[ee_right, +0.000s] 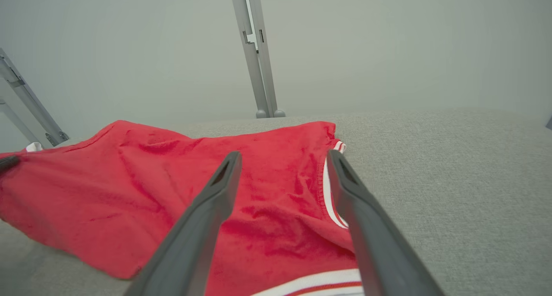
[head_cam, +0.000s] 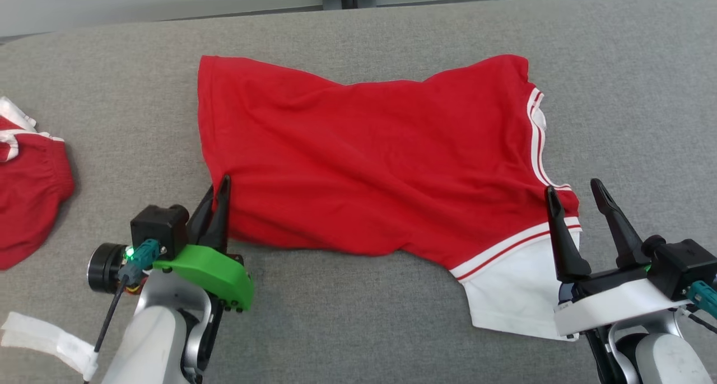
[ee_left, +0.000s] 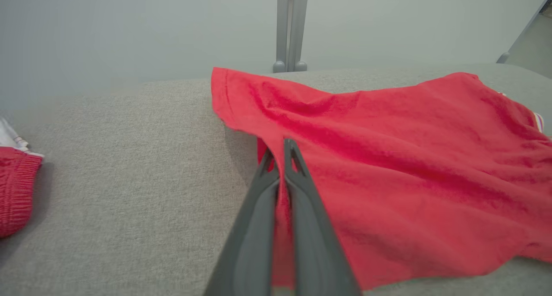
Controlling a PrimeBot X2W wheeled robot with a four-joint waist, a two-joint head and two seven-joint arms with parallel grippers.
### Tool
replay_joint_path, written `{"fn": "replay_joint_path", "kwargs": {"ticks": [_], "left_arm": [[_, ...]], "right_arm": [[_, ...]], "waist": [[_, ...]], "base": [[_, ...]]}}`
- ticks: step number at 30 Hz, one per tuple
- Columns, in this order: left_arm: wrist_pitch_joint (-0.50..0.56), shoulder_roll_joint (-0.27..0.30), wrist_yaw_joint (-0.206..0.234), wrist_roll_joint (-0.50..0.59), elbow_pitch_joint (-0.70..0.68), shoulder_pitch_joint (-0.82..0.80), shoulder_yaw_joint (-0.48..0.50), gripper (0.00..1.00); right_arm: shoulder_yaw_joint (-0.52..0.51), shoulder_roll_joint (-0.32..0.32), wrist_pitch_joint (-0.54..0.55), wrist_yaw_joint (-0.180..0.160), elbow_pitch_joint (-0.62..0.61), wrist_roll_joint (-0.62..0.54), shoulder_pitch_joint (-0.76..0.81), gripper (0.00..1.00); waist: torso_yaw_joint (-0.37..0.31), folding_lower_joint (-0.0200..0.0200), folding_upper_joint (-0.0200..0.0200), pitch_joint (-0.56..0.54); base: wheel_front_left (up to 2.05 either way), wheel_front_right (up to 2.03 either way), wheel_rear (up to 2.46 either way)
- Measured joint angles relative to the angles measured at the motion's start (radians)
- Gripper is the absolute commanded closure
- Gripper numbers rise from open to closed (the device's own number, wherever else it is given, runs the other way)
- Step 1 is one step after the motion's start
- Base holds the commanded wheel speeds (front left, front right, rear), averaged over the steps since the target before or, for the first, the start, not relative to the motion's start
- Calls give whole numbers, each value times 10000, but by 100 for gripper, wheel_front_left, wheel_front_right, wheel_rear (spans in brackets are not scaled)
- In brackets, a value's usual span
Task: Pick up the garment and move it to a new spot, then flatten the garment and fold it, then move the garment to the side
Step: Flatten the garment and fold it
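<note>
The garment (head_cam: 369, 160) is a red shirt with white striped trim, spread across the grey surface (head_cam: 358, 328); its white sleeve lies at the lower right. My left gripper (head_cam: 219, 191) is shut on the garment's near left corner, and in the left wrist view red cloth (ee_left: 388, 166) is pinched between the fingers (ee_left: 297, 188) of that gripper (ee_left: 280, 147). My right gripper (head_cam: 577, 191) stands open over the shoulder beside the collar, one finger on either side of the striped trim. In the right wrist view its fingers (ee_right: 215, 196) straddle the garment (ee_right: 151, 188) with a wide gap.
A second red and white piece of clothing (head_cam: 28, 193) lies bunched at the far left edge. A strip of white tape (head_cam: 47, 339) hangs near my left arm. A grey post (ee_right: 258, 54) stands behind the surface.
</note>
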Motion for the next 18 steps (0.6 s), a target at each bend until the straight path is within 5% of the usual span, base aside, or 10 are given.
{"fn": "replay_joint_path", "kwargs": {"ticks": [8,18], "left_arm": [[926,127,282,-370,-1087,825,31,100],[395,42,-102,-763,1810,-1059,368,100]], "right_arm": [[23,46,104,0,-155,0,22,0],[98,10,73,0,-105,59,-255,0]], "waist": [[299,0,0,-156],[-355,0,0,360]], "base": [[0,0,0],[0,0,0]]}}
